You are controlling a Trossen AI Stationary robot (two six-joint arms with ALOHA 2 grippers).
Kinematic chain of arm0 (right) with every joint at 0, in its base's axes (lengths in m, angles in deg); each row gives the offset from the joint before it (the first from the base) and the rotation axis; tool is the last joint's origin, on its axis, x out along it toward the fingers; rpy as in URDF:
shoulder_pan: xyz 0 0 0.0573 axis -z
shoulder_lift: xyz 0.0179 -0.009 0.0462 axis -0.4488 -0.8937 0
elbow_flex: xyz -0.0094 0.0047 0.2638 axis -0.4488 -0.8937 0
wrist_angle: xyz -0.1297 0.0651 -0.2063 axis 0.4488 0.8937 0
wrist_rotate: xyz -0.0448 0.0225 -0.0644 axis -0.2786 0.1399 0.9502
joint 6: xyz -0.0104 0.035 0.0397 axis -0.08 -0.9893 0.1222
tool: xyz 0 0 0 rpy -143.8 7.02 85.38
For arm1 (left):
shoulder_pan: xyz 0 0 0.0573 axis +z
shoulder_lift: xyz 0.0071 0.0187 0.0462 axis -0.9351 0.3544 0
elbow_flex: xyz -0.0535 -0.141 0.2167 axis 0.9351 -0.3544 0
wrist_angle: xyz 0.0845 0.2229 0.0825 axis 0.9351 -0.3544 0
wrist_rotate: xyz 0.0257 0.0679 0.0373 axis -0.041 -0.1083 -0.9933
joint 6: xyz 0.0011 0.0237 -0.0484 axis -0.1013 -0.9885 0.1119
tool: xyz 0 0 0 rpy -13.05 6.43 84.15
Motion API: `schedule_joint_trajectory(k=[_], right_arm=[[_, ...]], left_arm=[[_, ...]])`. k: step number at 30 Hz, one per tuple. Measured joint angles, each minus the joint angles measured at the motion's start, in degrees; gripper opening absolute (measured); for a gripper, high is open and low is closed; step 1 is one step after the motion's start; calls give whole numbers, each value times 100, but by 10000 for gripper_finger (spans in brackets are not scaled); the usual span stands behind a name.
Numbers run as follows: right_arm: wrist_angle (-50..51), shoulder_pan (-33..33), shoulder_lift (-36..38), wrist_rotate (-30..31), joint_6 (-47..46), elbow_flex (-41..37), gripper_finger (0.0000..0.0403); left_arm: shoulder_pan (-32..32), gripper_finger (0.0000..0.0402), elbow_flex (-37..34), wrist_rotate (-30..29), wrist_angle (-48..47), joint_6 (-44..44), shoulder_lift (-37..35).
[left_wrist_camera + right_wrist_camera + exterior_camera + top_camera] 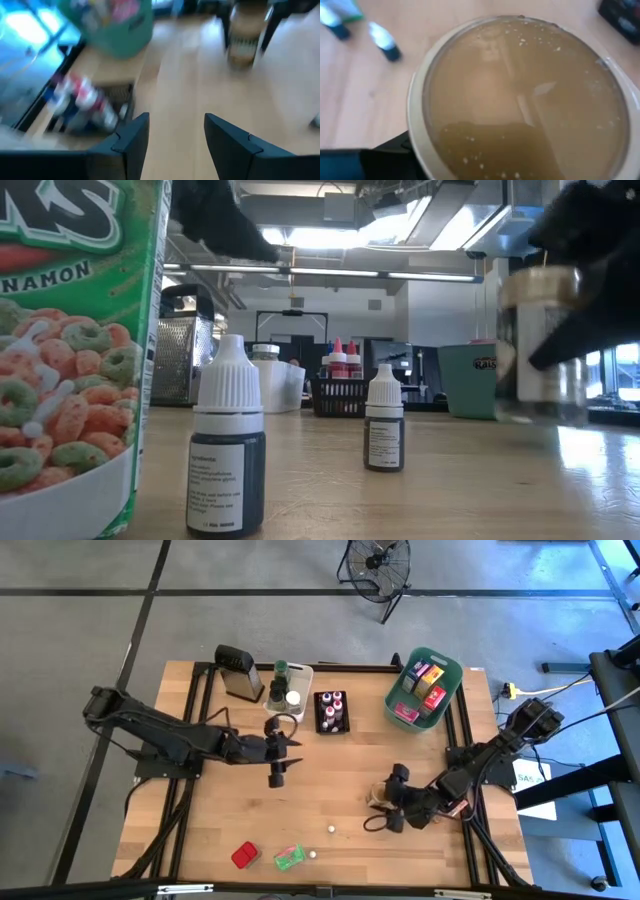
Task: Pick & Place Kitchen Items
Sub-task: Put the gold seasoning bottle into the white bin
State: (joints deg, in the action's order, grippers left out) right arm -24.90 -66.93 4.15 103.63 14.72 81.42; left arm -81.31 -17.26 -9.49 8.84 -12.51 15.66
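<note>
Presently on the wooden table [330, 790]: a right gripper [385, 808] set around a clear jar [538, 345] with a pale tan lid [520, 95]; the fingers stand on either side of it, though whether they press it I cannot tell, and the jar looks upright. Left gripper [175, 135], fingers partly apart with nothing between them, hanging over bare wood; ahead of those fingers lie the black basket [332, 712] of red-capped bottles and, farther, the teal bin [425, 690] of coloured packets. Two small white-capped dropper bottles [228, 442] and [384, 420] stand upright, apart from each other, on the near side of the table, away from both sets of fingers. A green cereal packet [288, 858] and a red packet [244, 855] lie near the table's front edge. A white bin [290, 690] with green- and white-lidded jars sits beside a grey grater [240, 672] at the back.
</note>
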Motion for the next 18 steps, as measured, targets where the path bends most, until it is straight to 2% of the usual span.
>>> schedule_joint_trajectory(k=[6,9,15,18], right_arm=[[-728,351,0,-536,1304,168,285],[-744,565,0,-717,1836,380,286],[-736,1041,0,-1143,2911,794,285],[-726,1299,0,-1434,3315,972,285]], left_arm=[[382,184,-712,1262,2338,-707,26],[491,184,-883,1474,3195,-801,123],[541,184,-914,1517,4131,-976,564],[532,184,-914,1984,4840,-1048,917]])
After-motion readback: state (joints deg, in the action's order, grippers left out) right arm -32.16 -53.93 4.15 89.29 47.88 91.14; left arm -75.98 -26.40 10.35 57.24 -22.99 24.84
